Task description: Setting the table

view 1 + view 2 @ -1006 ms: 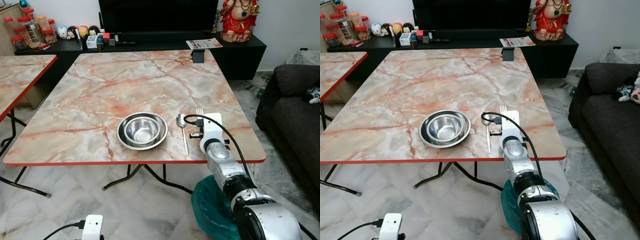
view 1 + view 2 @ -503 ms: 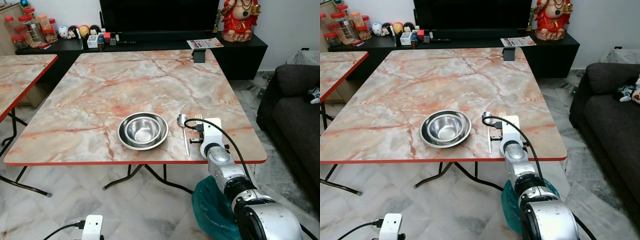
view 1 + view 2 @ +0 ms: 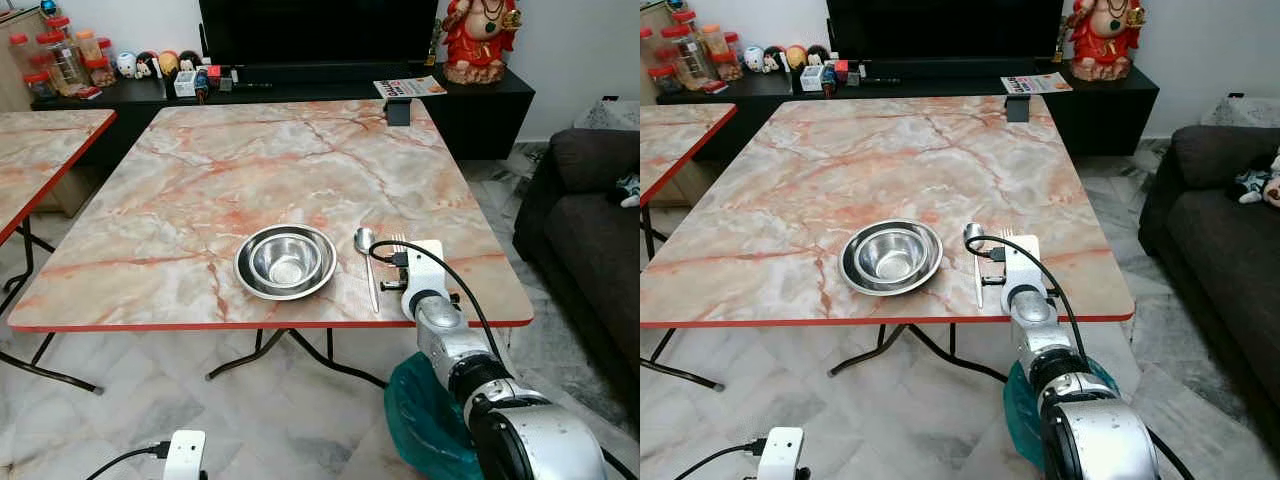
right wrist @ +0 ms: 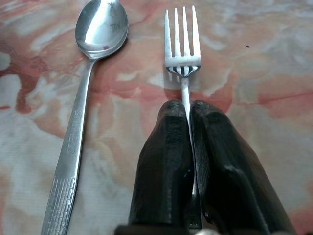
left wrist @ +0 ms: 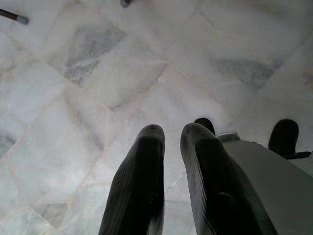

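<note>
Your right hand [image 4: 188, 117] is clamped narrow on the fork [image 4: 182, 44] handle, tines pointing away, low over the near right part of the marble desk [image 3: 200, 190]. The spoon [image 3: 367, 262] lies on the desk just left of the fork, parallel to it. The steel bowl [image 3: 286, 261] sits left of the spoon. Your left hand [image 5: 168, 142] hangs over the tiled floor [image 5: 98, 73], fingers nearly together, holding nothing.
</note>
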Motion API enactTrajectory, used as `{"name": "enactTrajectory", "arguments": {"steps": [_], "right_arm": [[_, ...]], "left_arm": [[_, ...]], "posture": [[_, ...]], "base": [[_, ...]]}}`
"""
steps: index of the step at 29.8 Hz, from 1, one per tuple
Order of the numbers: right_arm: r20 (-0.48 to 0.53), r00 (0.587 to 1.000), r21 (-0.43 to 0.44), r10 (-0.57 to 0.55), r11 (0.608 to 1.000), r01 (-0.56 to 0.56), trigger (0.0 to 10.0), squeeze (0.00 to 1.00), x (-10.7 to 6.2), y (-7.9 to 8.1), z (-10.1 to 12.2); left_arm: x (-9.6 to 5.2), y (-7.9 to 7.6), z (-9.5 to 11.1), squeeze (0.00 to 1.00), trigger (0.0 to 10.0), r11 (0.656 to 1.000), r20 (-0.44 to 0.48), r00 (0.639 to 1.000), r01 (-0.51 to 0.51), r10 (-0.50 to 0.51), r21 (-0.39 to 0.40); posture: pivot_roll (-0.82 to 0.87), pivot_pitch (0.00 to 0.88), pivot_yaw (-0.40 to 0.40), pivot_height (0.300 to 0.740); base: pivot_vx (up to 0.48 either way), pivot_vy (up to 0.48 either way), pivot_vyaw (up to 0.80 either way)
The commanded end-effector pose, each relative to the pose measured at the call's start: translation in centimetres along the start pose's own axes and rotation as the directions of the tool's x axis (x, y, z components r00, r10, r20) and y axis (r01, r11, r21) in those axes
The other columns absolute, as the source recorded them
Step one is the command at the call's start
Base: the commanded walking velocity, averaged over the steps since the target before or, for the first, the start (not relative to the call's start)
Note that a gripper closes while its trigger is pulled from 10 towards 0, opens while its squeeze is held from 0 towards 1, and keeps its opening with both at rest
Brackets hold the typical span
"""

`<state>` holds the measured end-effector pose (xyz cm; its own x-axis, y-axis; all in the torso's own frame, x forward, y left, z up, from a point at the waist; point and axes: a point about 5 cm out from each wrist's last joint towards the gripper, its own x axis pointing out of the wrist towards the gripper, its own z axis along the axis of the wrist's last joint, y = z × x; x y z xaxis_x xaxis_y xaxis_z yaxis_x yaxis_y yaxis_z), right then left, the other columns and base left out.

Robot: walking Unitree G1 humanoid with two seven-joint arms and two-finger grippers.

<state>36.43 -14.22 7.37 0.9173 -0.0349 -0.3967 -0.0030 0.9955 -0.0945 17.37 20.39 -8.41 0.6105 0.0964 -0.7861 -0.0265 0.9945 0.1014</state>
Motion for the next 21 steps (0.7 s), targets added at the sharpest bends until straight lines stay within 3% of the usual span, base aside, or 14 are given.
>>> {"name": "enactTrajectory", "arguments": {"steps": [1, 13, 14, 20, 21], "right_arm": [[0.023, 1.0, 0.014, -0.005, 1.0, 0.005, 10.0, 0.0, 0.1, -0.1, 0.9], [0.035, 0.999, 0.001, 0.006, 1.0, -0.006, 10.0, 0.0, 0.3, 0.2, 1.7], [0.028, 1.0, 0.003, 0.007, 1.0, -0.007, 10.0, 0.8, 0.3, 0.2, 1.6], [0.01, 1.0, 0.015, 0.002, 1.0, -0.002, 10.0, 0.75, 0.3, 0.2, 1.3], [0.002, 1.0, 0.014, 0.001, 1.0, -0.001, 10.0, 0.51, 0.2, 0.3, 1.1]], "left_arm": [[-0.1, 0.3, -0.3, 0.0, 10.0, 1.0, -0.009, 1.0, -0.002, 0.002, 0.004], [-0.3, 0.8, -0.9, 0.0, 10.0, 1.0, -0.018, 1.0, -0.014, 0.014, 0.004], [-0.3, 0.9, -1.0, 0.0, 10.0, 1.0, -0.02, 1.0, -0.016, 0.016, 0.002], [-0.4, 1.0, -1.2, 0.0, 10.0, 1.0, -0.024, 1.0, -0.02, 0.02, -0.002], [-0.5, 1.1, -1.4, 0.0, 10.0, 1.0, -0.027, 0.999, -0.023, 0.022, -0.002]], "posture": [[0.01, 0.0, 0.027, 0.74], [0.03, 0.0, 0.028, 0.74], [0.04, 0.0, 0.027, 0.74], [0.05, 0.0, 0.028, 0.74], [0.05, 0.0, 0.029, 0.74]], "base": [[0.0, 0.0, 0.0], [0.0, 0.0, 0.0], [0.0, 0.0, 0.0], [0.0, 0.0, 0.0], [0.0, 0.0, 0.0]]}}
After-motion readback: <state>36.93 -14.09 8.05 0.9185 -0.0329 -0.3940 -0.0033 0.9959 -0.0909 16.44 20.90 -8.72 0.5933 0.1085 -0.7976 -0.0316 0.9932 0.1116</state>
